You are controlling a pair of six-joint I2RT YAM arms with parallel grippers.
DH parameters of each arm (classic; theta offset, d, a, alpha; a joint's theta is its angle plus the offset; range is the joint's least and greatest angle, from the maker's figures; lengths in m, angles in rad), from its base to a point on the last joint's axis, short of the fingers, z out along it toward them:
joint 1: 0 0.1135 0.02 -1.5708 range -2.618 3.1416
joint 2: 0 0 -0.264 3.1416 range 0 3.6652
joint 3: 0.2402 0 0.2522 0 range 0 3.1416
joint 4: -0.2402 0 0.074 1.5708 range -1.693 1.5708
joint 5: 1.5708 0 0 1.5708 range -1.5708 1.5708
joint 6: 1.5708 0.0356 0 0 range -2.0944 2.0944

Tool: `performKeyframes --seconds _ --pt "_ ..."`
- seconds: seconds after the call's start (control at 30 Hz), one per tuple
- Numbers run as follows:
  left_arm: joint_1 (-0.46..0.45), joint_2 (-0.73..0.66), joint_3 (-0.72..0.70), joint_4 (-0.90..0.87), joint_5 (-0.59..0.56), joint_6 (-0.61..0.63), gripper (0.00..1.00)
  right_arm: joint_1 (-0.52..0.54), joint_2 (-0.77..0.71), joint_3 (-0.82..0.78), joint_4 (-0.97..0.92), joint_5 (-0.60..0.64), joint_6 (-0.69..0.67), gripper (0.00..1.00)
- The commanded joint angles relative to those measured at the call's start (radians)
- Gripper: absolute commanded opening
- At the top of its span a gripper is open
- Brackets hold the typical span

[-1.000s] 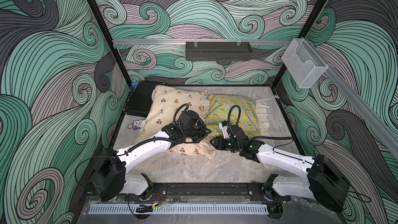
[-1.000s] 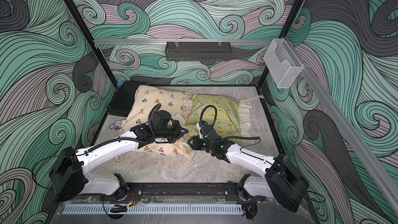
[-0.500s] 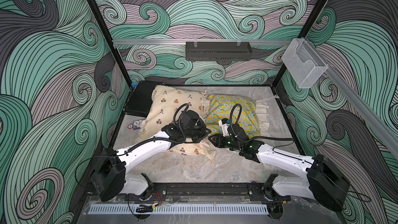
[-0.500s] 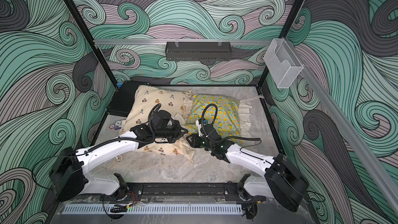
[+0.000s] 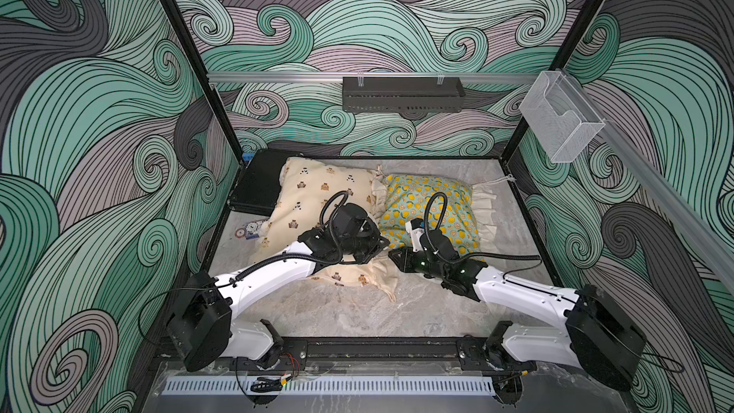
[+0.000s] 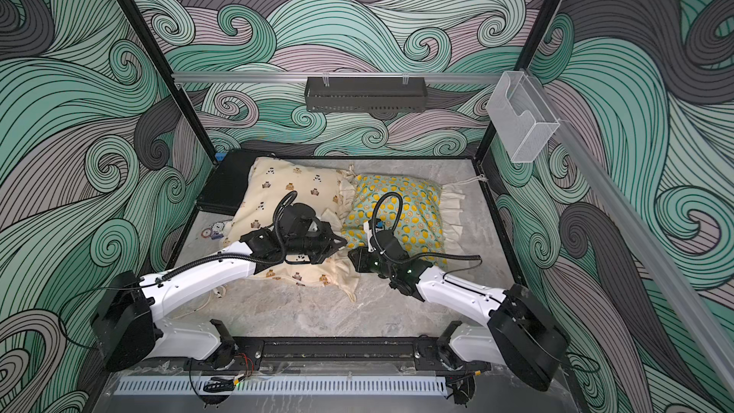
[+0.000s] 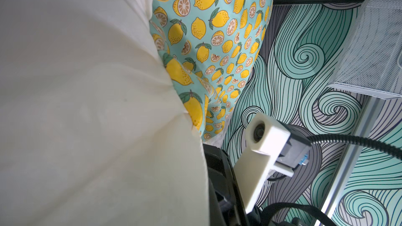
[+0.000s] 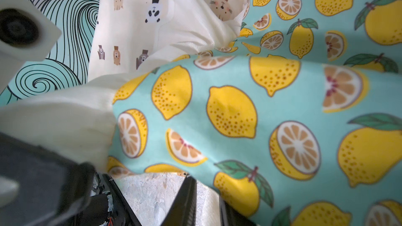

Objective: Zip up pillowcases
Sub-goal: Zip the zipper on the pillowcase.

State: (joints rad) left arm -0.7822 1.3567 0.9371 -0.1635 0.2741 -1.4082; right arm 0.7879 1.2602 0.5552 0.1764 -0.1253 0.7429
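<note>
We found no text, label, brand, number or sign that we could read in any of the views. A small printed card [image 5: 251, 229] lay on the bench [image 5: 357, 311] just beside the cream pillowcase [image 5: 313, 196], but its markings were too small for us to make out. The cream pillowcase carried little animal figures and the lemon pillowcase [image 5: 437, 200] carried fruit, both pictures rather than lettering.

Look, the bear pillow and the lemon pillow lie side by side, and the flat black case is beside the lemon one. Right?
Not quite. The black case is beside the bear pillow, not the lemon pillow; both top views show it. The pillows do lie side by side.
</note>
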Motion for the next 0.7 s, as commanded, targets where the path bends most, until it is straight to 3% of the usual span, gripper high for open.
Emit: performKeyframes --seconds 0.0,0.43,0.67 --pt "-0.007 -0.027 0.051 0.003 -0.008 -0.008 0.00 0.005 -0.004 0.000 0.022 0.040 -0.010 0.20" --pt "-0.008 -0.029 0.049 0.002 -0.024 -0.003 0.00 0.006 -0.024 -0.007 0.016 0.035 -0.013 0.04" --pt "-0.008 -0.037 0.052 0.007 -0.043 0.009 0.00 0.004 -0.075 0.003 -0.086 0.027 -0.007 0.00"
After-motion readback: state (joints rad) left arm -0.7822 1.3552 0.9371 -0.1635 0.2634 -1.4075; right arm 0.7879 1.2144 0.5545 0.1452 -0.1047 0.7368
